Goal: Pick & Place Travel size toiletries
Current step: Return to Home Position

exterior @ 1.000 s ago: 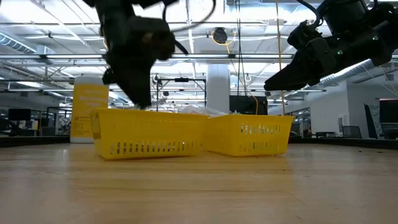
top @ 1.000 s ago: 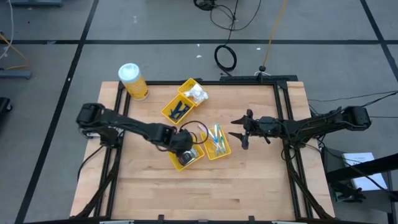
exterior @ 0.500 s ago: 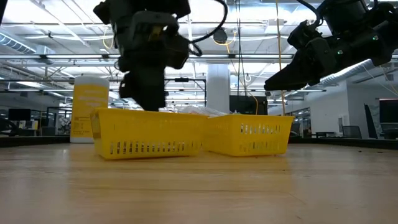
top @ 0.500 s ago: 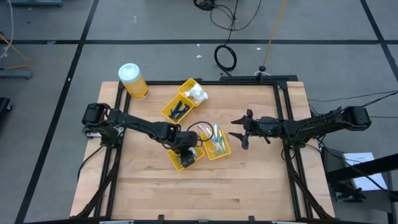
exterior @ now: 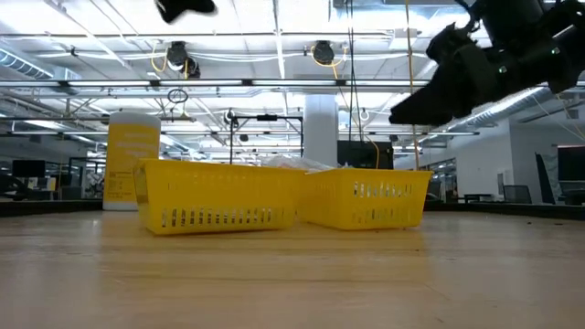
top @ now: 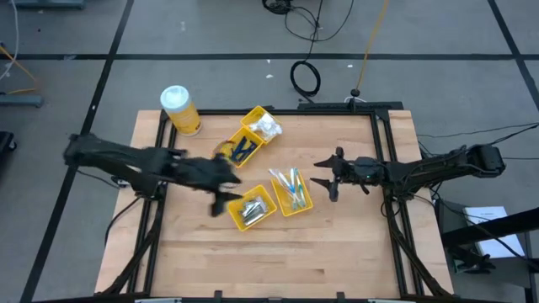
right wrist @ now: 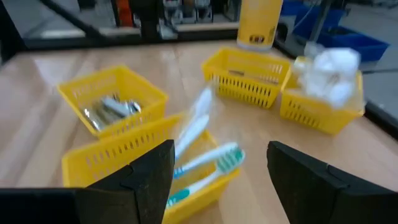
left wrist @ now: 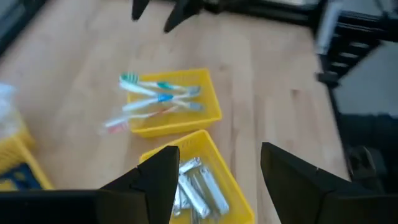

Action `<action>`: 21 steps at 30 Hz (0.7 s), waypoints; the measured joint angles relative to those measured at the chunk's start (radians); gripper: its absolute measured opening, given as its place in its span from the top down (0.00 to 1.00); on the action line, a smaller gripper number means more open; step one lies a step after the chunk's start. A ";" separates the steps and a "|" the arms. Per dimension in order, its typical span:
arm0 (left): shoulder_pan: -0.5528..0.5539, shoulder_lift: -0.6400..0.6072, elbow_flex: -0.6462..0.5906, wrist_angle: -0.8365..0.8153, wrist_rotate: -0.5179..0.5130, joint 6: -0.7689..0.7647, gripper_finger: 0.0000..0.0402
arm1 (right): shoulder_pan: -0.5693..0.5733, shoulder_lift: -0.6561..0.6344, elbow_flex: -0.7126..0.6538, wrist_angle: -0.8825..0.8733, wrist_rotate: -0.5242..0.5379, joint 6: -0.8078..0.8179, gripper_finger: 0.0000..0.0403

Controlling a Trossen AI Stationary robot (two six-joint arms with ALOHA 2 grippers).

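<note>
Silver nail cutters (top: 250,210) lie in a yellow basket (top: 269,196) beside the left pincer (top: 219,202).

Left pincer (top: 221,200) and right pincer (top: 316,172) face each other, raised, fingers spread and empty

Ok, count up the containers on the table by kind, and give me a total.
yellow baskets: 4
yellow jar with white lid: 1
Total: 5

Left hand (top: 219,200) now off basket (top: 269,199).
</note>
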 joint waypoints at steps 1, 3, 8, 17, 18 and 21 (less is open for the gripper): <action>-0.014 -0.051 0.000 -0.032 -0.008 0.023 0.45 | 0.000 -0.020 0.000 -0.002 0.000 0.000 0.40; -0.045 -0.145 -0.031 -0.045 -0.078 0.008 0.44 | 0.000 -0.069 0.000 -0.001 -0.001 0.000 0.40; -0.163 -0.411 -0.312 0.078 -0.398 0.042 0.44 | 0.000 -0.245 0.000 -0.130 -0.050 -0.008 0.40; -0.136 -0.828 -0.886 0.541 -0.356 0.091 0.44 | 0.000 -0.552 0.000 -0.354 -0.182 0.019 0.40; -0.125 -0.872 -0.913 0.536 -0.346 0.091 0.44 | 0.000 -0.576 0.000 -0.368 -0.181 0.019 0.40; -0.099 -0.987 -0.969 0.540 -0.302 0.115 0.44 | 0.000 -0.643 0.000 -0.428 -0.179 0.020 0.40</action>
